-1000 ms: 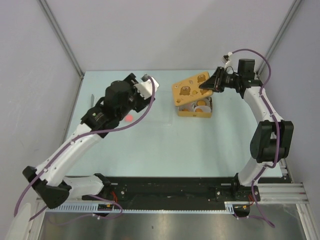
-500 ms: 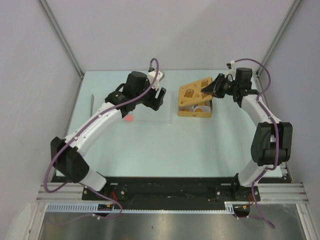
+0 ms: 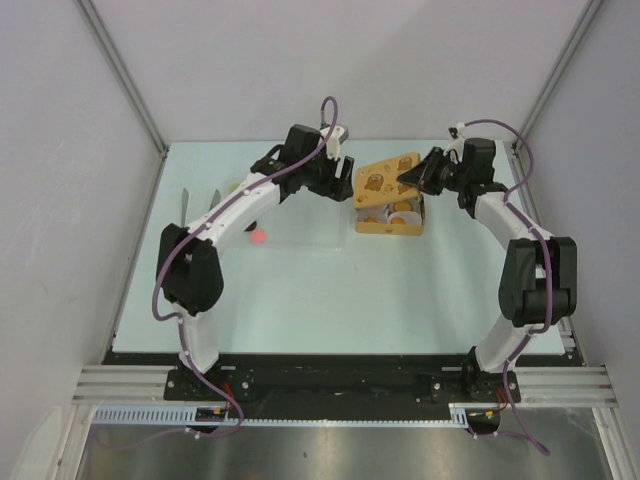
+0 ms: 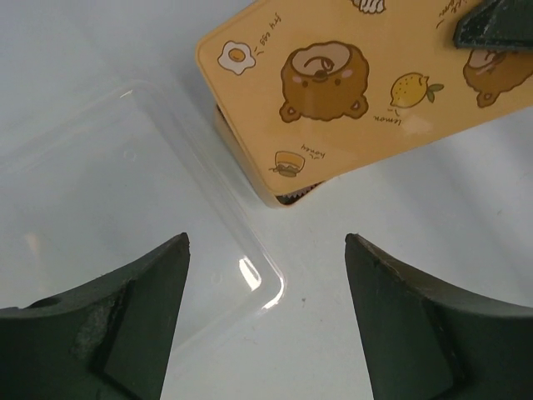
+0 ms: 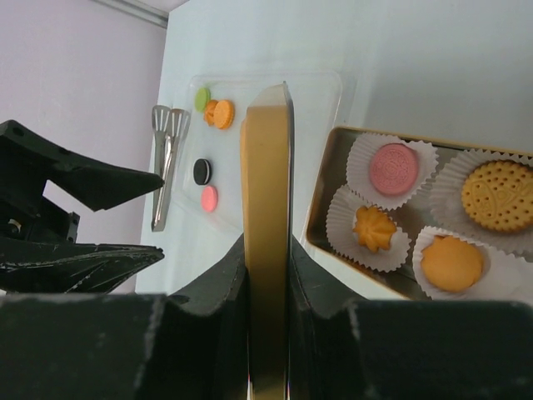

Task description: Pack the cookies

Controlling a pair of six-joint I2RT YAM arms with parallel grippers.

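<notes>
Left of the table's middle, a pink cookie (image 3: 258, 236) lies loose, with a black cookie (image 5: 202, 171) just beyond it. These two rest on the clear tray (image 4: 125, 183). At centre right stands an open yellow tin (image 3: 388, 228) holding four white paper cups (image 5: 373, 227), each with a pink, orange or tan biscuit inside. Above the tin, the right pincer (image 5: 266, 258) pinches the yellow lid (image 3: 385, 176) by its right edge and holds it tilted. Just left of the lid, the left pincer (image 4: 265, 246) hovers spread wide over a corner of the clear tray, holding nothing. Farther left, metal tongs (image 5: 166, 158) lie on the table, and orange cookies (image 5: 221, 112) touch a green cookie (image 5: 201, 98) at the tray's far corner.
</notes>
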